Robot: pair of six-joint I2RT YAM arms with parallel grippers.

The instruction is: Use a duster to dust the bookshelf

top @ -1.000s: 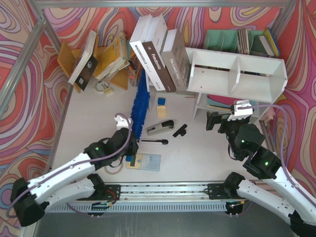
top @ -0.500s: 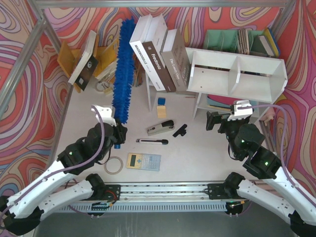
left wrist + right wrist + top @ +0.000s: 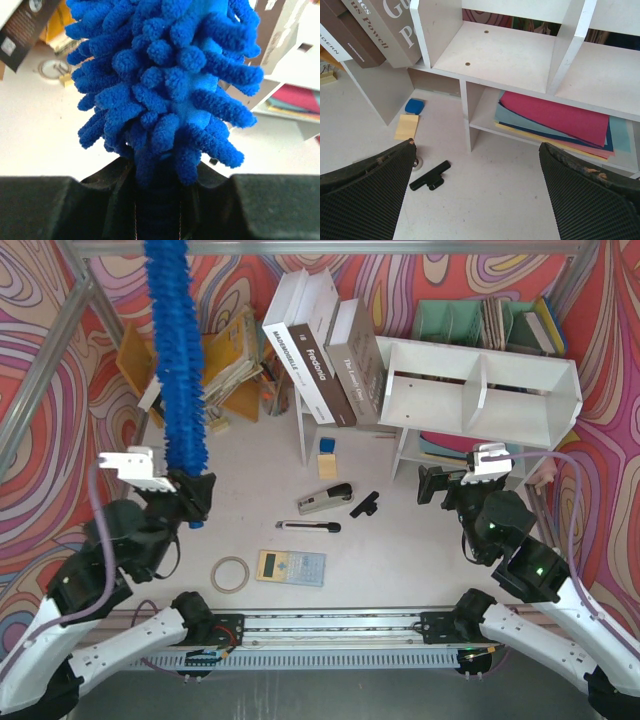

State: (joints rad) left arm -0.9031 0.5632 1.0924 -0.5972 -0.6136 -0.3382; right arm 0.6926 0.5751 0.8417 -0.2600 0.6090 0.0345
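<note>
The bright-blue fluffy duster [image 3: 178, 360] stands up steeply at the back left, its head reaching past the top of the overhead view. My left gripper [image 3: 192, 496] is shut on the duster's handle just below the head. In the left wrist view the chenille head [image 3: 165, 85] fills the frame above that gripper [image 3: 160, 200]. The white bookshelf [image 3: 480, 390] sits at the right, apart from the duster. My right gripper [image 3: 446, 488] hovers open in front of its lower tier. In the right wrist view that gripper [image 3: 476, 150] holds nothing and faces the bookshelf [image 3: 505, 55].
Large books [image 3: 320, 345] lean against the shelf's left side. A stapler [image 3: 325, 498], a black clip [image 3: 365, 505], a pen [image 3: 308, 527], a calculator [image 3: 291, 567] and a tape roll [image 3: 230, 574] lie mid-table. An orange rack [image 3: 215, 360] and a teal organiser [image 3: 450, 320] stand behind. Coloured sheets [image 3: 555, 117] fill the lower tier.
My left arm has lifted the duster higher and swung it left, away from the books, and it now stands nearly upright. The right arm has not moved.
</note>
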